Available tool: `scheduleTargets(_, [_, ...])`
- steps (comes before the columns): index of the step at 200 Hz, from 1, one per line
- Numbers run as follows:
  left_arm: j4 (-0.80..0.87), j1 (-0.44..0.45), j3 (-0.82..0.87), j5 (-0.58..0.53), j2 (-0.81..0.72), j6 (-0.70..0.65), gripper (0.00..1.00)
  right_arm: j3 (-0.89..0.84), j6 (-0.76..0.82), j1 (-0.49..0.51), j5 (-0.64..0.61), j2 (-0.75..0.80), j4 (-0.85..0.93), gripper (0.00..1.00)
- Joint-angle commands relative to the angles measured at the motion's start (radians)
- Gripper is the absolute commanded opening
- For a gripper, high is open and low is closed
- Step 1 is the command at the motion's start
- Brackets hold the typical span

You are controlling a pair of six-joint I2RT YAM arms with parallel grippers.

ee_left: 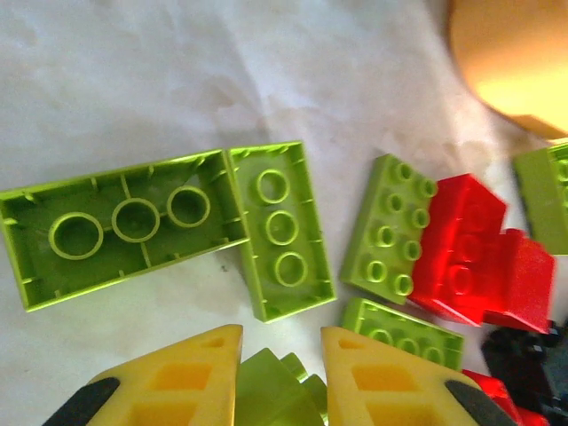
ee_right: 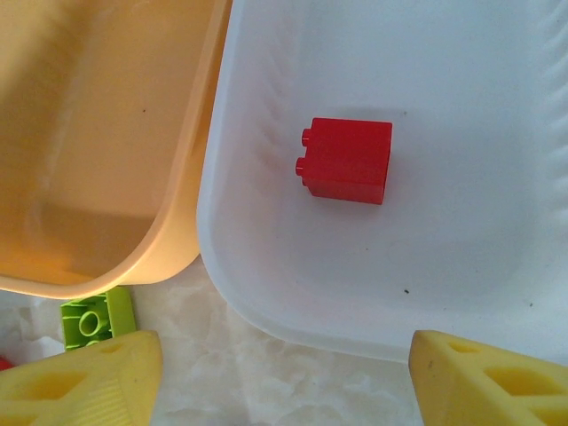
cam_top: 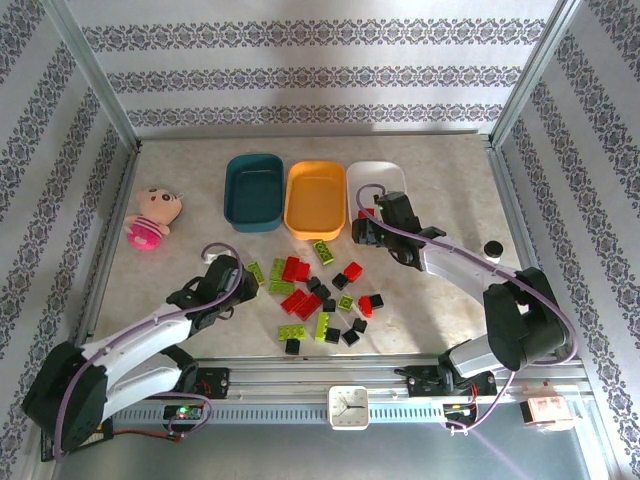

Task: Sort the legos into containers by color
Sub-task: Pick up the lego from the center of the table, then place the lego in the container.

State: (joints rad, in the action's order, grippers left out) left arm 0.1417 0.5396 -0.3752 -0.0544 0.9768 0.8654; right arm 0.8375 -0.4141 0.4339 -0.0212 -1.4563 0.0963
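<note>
My left gripper (ee_left: pixel 281 344) is shut on a lime green lego (ee_left: pixel 275 390), pinched between the yellow fingers (ee_left: pixel 191 377) just above the table. Beyond it lie two upturned lime legos (ee_left: pixel 115 232) (ee_left: pixel 282 232), a studded lime one (ee_left: pixel 390 232) and red ones (ee_left: pixel 470 253). In the top view the left gripper (cam_top: pixel 232 276) is at the left edge of the scattered legos (cam_top: pixel 320 295). My right gripper (cam_top: pixel 365 226) stands open (ee_right: pixel 284 395) over the near rim of the white tub (ee_right: pixel 266 306), which holds one red lego (ee_right: pixel 346 161). The orange tub (cam_top: pixel 316 198) and the teal tub (cam_top: pixel 253 190) sit to its left.
A pink plush doll (cam_top: pixel 150 217) lies at the left, and a small white cylinder (cam_top: pixel 492 248) stands by the right wall. A metal rail with a small clock (cam_top: pixel 349 406) runs along the near edge. Black legos (ee_left: pixel 524 355) lie close to the red ones.
</note>
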Motion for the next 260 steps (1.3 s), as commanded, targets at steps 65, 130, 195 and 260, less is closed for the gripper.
scheduleTargets(65, [0.060, -0.193, -0.485, 0.006, 0.259, -0.207, 0.16, -0.044, -0.032, -0.001, 0.015, 0.055, -0.021, 0.73])
scheduleTargets(130, [0.095, -0.315, -0.855, -0.015, 0.722, -0.276, 0.15, -0.111, -0.048, 0.033, 0.055, 0.122, -0.018, 0.73])
scheduleTargets(195, [0.193, -0.320, -1.014, -0.016, 0.882, -0.302, 0.51, -0.163, -0.006, 0.105, 0.119, 0.205, 0.015, 0.76])
scheduleTargets(260, [0.053, -0.287, -0.703, 0.115, 0.488, -0.261, 0.74, -0.068, 0.089, 0.231, 0.085, 0.108, 0.015, 0.75])
